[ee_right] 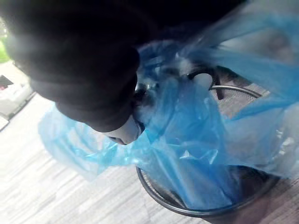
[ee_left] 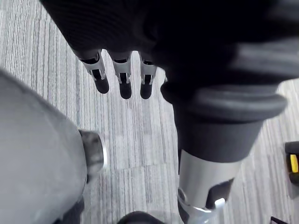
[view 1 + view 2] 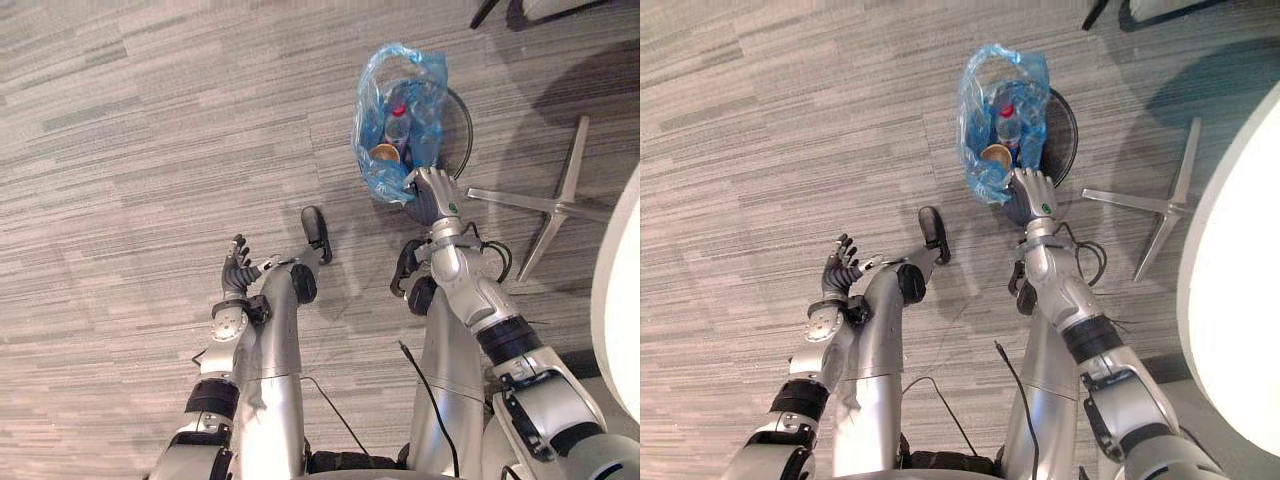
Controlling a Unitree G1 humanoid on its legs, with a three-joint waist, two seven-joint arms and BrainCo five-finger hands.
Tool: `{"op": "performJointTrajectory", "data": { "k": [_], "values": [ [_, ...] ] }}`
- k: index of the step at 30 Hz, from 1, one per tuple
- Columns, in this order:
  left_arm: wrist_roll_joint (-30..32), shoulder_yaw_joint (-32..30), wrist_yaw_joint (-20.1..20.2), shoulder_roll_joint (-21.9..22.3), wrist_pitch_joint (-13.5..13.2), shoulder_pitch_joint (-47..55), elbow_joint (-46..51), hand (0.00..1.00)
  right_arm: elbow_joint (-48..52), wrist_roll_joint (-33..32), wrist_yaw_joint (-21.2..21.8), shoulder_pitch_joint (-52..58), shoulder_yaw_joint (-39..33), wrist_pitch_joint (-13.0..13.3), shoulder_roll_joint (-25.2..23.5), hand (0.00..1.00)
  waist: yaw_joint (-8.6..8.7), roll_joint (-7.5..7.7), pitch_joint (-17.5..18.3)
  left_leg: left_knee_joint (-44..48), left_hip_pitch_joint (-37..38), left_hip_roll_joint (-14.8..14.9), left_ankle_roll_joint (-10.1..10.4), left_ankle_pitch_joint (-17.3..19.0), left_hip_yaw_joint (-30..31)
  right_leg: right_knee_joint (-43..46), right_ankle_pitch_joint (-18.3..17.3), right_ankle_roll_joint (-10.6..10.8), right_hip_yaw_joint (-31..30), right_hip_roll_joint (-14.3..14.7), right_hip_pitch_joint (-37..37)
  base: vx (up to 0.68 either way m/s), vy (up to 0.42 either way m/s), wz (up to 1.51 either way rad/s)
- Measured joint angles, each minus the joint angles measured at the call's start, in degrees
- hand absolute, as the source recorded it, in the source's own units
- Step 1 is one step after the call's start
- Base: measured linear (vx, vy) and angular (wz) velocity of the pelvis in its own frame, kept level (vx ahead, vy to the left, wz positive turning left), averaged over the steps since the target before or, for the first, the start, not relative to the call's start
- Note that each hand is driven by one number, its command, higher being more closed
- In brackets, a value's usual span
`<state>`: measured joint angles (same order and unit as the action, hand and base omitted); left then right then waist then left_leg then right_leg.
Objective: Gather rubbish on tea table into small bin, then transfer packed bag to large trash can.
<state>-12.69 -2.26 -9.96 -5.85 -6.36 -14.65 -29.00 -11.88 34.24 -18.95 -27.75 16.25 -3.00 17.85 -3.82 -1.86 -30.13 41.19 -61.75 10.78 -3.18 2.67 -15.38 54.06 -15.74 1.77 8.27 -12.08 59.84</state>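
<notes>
Down at the carpeted floor (image 3: pixel 150 150), your right hand (image 3: pixel 432 195) pinches the near rim of the blue bag (image 3: pixel 385 170), thumb pressed into bunched plastic. The bag, holding a red-capped bottle (image 3: pixel 398 125) and a paper cup (image 3: pixel 385 153), stands in the small black mesh bin (image 3: pixel 1065 130), near the white table's silver base (image 3: pixel 555 205). Your left hand (image 3: pixel 237 268) hangs over bare carpet, well apart, fingers relaxed and spread.
</notes>
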Motion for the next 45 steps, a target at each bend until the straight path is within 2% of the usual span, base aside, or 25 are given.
{"op": "performJointTrajectory", "data": {
  "k": [4,8,13,16,19,22,24,28,30,37,45],
  "values": [
    [1.3,1.8,0.1,-0.1,0.9,4.9,0.3,0.0,5.7,-2.1,0.3,6.9,0.1,0.4,-2.6,1.0,0.21,0.67,0.3,-4.4,9.7,-0.9,0.4,-0.2,-0.5,-4.4,0.5,-0.2,0.5,0.1,-9.6,0.03,-0.082,0.0],
    [2.6,2.1,1.3,-0.1,1.1,10.5,0.2,0.0,11.7,-5.0,0.8,14.4,0.1,1.5,-5.1,1.0,0.17,3.61,2.4,-9.3,19.3,-1.2,0.8,-0.5,-0.6,-10.8,1.2,0.0,1.8,0.9,-20.2,0.11,-0.107,0.0],
    [4.6,2.2,2.5,0.1,1.6,13.7,-2.6,0.0,16.0,-7.4,2.9,21.4,-0.2,3.4,-7.1,1.0,0.19,5.83,7.1,-16.7,29.3,-3.1,1.9,-1.3,-0.8,-18.0,2.1,1.1,2.8,1.0,-30.4,0.15,-0.061,0.06],
    [5.2,2.2,2.6,0.0,1.7,16.7,-5.5,0.0,18.0,-8.8,3.5,26.4,-1.0,5.2,-8.7,1.0,0.45,5.85,12.4,-22.7,34.7,-4.4,3.2,-2.2,-1.3,-23.9,3.4,1.5,3.0,1.3,-35.3,0.15,-0.007,-0.04],
    [6.9,2.2,2.8,-0.2,2.2,18.1,-9.4,0.0,17.8,-9.1,5.5,29.0,-2.8,5.4,-9.0,1.0,1.77,5.51,15.7,-28.7,39.0,-5.5,3.6,-4.2,-1.0,-29.7,5.2,2.1,3.6,1.9,-39.6,0.19,0.004,0.0],
    [9.0,2.0,3.8,-0.3,2.8,18.5,-13.5,0.0,17.0,-10.2,7.1,30.5,-5.9,5.7,-9.5,1.0,3.09,5.34,17.5,-35.0,44.0,-6.4,2.4,-7.5,-0.6,-36.7,7.7,2.5,4.4,3.1,-45.0,0.21,-0.009,-0.02],
    [10.1,2.0,3.9,-0.4,2.9,18.6,-14.5,0.0,16.1,-11.3,8.1,30.7,-7.1,6.0,-9.6,1.0,3.06,5.24,18.6,-36.8,46.3,-6.7,2.5,-8.0,-0.2,-39.4,8.4,2.7,4.5,3.8,-47.7,0.18,-0.016,-0.02],
    [11.4,1.8,4.1,-1.1,2.8,19.6,-14.5,0.0,15.1,-12.7,10.0,31.8,-7.2,6.8,-9.6,1.0,2.99,3.89,21.9,-39.9,51.2,-7.3,2.8,-8.2,0.1,-45.3,9.9,3.1,5.1,4.5,-53.8,0.12,0.001,0.01],
    [12.4,1.7,4.7,-1.4,2.8,20.5,-13.7,0.0,15.1,-14.1,11.6,32.1,-7.5,7.0,-9.5,1.0,3.06,3.22,24.2,-41.8,52.8,-7.8,3.7,-8.8,0.9,-46.8,10.2,3.0,5.4,4.8,-55.3,0.08,0.01,0.04],
    [12.3,1.9,5.1,-1.5,2.7,23.3,-6.7,0.0,14.9,-18.5,14.2,32.2,-7.5,7.0,-9.4,1.0,3.13,3.0,25.0,-46.5,56.7,-7.4,4.8,-11.2,3.2,-47.5,10.7,2.3,5.5,6.0,-57.2,-0.02,0.001,-0.01],
    [11.1,3.9,7.1,-1.4,2.6,27.1,11.1,0.0,14.8,-23.6,16.4,32.2,-7.5,7.0,-9.3,1.0,3.08,2.88,25.9,-46.7,58.2,-7.6,5.1,-11.0,3.9,-47.8,11.0,2.4,5.2,5.9,-58.6,-0.04,0.03,0.0]
  ]
}}
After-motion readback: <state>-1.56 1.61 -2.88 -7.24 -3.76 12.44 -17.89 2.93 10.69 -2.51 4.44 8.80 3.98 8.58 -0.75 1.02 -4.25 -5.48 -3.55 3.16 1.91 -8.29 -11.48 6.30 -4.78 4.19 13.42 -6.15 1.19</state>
